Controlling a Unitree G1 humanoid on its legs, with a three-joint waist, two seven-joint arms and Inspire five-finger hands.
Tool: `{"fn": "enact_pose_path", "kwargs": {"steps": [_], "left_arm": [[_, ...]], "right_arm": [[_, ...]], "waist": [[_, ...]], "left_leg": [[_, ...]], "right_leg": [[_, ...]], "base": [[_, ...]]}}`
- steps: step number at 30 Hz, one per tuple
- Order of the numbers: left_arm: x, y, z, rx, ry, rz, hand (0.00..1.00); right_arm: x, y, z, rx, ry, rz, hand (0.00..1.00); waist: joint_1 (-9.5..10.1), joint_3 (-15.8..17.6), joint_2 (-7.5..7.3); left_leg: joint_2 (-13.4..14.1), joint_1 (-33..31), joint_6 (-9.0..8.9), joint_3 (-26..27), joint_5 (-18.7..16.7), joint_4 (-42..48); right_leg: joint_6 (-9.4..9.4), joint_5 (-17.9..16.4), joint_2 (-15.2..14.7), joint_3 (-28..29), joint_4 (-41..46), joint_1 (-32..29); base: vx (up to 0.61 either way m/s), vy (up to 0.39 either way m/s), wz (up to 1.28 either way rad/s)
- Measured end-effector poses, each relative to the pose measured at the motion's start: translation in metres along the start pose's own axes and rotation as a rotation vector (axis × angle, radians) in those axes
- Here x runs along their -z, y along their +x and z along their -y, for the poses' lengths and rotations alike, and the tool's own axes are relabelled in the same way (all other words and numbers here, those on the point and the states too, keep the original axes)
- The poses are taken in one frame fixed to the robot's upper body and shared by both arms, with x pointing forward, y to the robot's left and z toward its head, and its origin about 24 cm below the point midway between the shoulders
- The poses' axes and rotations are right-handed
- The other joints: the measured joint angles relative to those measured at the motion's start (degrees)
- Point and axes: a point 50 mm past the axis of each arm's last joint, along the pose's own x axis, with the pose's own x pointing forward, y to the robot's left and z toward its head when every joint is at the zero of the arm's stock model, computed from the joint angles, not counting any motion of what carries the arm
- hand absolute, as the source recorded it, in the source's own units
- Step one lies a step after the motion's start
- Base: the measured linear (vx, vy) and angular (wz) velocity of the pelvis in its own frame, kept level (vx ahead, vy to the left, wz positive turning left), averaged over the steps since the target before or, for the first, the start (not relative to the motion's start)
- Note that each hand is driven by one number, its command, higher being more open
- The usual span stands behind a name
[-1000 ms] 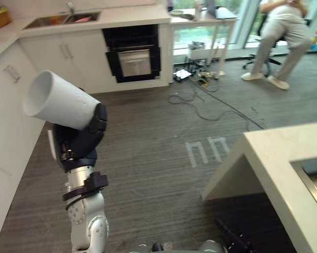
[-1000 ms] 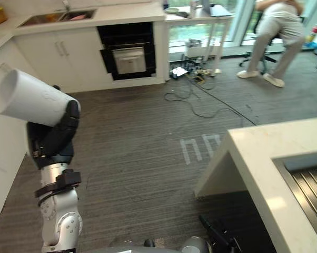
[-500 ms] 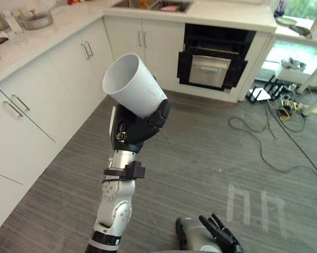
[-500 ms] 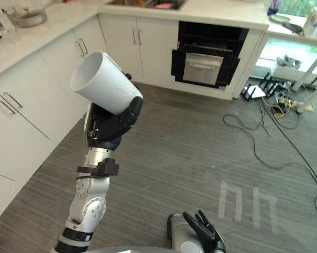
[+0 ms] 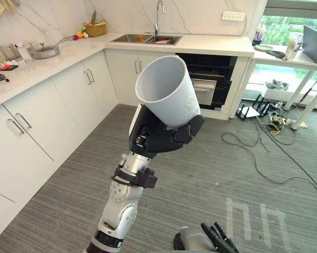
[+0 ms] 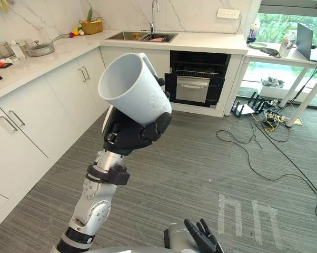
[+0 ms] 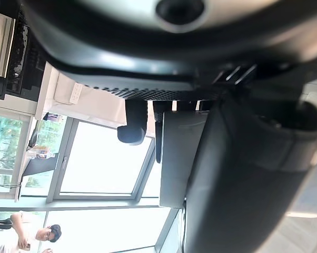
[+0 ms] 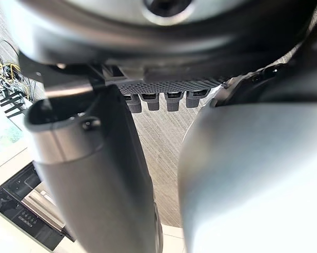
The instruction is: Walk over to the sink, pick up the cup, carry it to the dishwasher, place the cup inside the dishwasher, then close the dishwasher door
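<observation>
Left hand (image 5: 159, 138) mid-frame, fingers and thumb curled round the lower part of the white cup (image 5: 166, 90); cup raised, tilted, mouth toward upper left. Right hand (image 5: 217, 241) at bottom edge, fingers straight, holding nothing. Dishwasher (image 5: 210, 79) upper centre under the counter, looks open, partly behind the cup. Risks: the grip is low on the cup, so walking jolts could slip it. The cup hides part of the dishwasher, and the floor cables (image 5: 264, 153) at right could snag a step.
</observation>
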Motion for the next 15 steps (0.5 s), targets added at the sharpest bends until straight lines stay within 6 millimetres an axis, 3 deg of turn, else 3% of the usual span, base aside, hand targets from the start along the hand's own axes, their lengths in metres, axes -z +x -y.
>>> {"fn": "enact_pose_path", "kwargs": {"steps": [5,11,13,15], "left_arm": [[0.005,-0.01,-0.003,-0.035,-0.009,-0.033,0.0],[0.003,-0.045,-0.034,-0.291,0.026,-0.054,0.0],[-0.005,-0.058,-0.049,-0.416,0.063,-0.015,0.0],[-0.012,-0.066,-0.059,-0.492,0.086,0.017,0.0]], "right_arm": [[0.002,0.0,0.001,0.005,0.001,-0.006,1.0],[0.004,-0.004,0.007,0.016,-0.049,-0.018,1.0],[0.001,-0.007,0.01,0.011,-0.077,-0.009,1.0],[0.0,-0.007,0.009,-0.011,-0.095,-0.008,1.0]], "waist": [[0.12,-0.4,-0.09],[2.02,0.26,-1.09],[2.76,0.8,-0.35],[2.82,0.89,-1.26]], "left_leg": [[0.41,-0.18,0.09,1.13,1.82,-1.02],[2.4,-0.1,0.35,9.82,7.58,-3.22],[4.02,0.61,0.89,12.32,8.83,-6.14],[4.22,1.6,1.44,13.91,8.16,-8.59]], "right_leg": [[-0.03,1.09,-0.55,-0.92,-2.23,0.96],[-0.15,7.16,-0.68,-3.47,-14.33,6.53],[-0.46,6.69,-2.25,-8.06,-15.32,7.77],[-0.16,3.64,-3.91,-8.2,-7.71,6.66]], "base": [[0.0,0.001,0.1],[-0.03,0.003,0.18],[-0.05,0.005,0.3],[0.03,-0.037,0.25]]}}
